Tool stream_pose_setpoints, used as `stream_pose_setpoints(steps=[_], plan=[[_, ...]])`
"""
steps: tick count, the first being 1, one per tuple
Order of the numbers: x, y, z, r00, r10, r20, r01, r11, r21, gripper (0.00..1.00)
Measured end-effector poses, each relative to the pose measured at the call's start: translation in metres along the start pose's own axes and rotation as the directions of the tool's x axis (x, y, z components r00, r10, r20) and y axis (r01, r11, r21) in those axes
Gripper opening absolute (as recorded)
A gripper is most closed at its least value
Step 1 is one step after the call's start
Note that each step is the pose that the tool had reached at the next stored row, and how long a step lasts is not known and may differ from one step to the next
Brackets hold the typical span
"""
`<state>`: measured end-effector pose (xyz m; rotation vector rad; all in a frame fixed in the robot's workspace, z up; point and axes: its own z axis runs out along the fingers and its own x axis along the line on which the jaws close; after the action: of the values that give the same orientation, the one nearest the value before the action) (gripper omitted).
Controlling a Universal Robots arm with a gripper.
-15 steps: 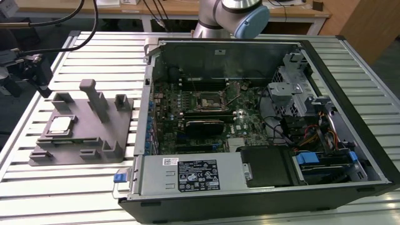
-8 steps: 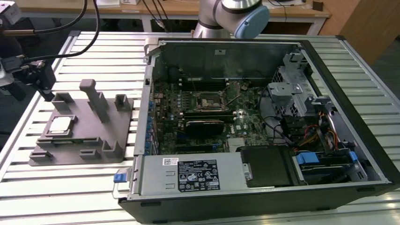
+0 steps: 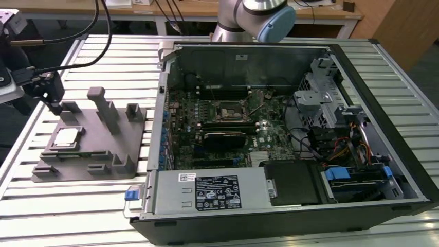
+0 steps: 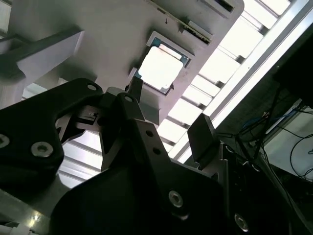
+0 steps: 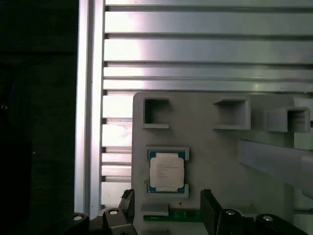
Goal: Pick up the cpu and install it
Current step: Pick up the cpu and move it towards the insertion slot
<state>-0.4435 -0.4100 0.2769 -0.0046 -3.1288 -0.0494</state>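
The cpu [image 3: 67, 137] is a small square chip with a pale silver top. It lies flat in a recess of the grey tray [image 3: 92, 141] at the exterior view's left. Both wrist views show the cpu [image 4: 159, 68] [image 5: 167, 170] in its recess. My black gripper [image 3: 55, 105] hangs over the tray's far end, a little beyond the cpu and apart from it. In the wrist views my gripper [image 4: 168, 112] [image 5: 167, 205] is open, and its two dark fingers [image 5: 128, 201] hold nothing between them. The motherboard's square socket [image 3: 230, 110] lies inside the open computer case [image 3: 247, 64].
Upright posts [image 3: 103, 105] rise from the tray close to my gripper. A green strip [image 5: 171, 214] lies in a tray slot beside the cpu. The case also holds a power supply [image 3: 205, 193] and drive cages [image 3: 322, 87]. The slatted metal table [image 3: 82, 216] carries it all. Cables [image 3: 96, 25] trail at the back.
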Motion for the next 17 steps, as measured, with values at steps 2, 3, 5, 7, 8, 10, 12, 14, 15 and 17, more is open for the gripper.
stream_pose_setpoints(steps=[2,3,5,7,8,10,12,14,15,17], plan=[[-0.0001,-0.0002,0.0033,1.0000,0.000,0.0000,0.000,1.0000,0.0009,0.64],[-0.0001,-0.0002,0.0050,1.0000,0.000,0.0000,0.000,1.0000,0.0009,0.64],[-0.0001,-0.0004,0.0073,1.0000,0.000,0.0000,0.000,1.0000,0.0011,0.65],[-0.0001,-0.0006,0.0100,1.0000,0.000,0.0002,0.000,1.0000,0.0011,0.72],[-0.0002,-0.0007,0.0118,1.0000,0.000,0.0006,0.000,1.0000,0.0011,0.72],[-0.0002,-0.0008,0.0155,1.0000,-0.001,0.0009,0.001,1.0000,0.0011,0.72],[-0.0003,-0.0010,0.0192,1.0000,-0.006,0.0007,0.006,1.0000,0.0011,0.72],[-0.0003,-0.0011,0.0227,0.9996,-0.027,0.0002,0.027,0.9996,0.0014,0.72],[-0.0003,-0.0011,0.0244,0.9995,-0.032,0.0001,0.032,0.9995,0.0014,0.72],[-0.0004,-0.0013,0.0279,0.9995,-0.033,0.0020,0.033,0.9995,0.0015,0.72]])
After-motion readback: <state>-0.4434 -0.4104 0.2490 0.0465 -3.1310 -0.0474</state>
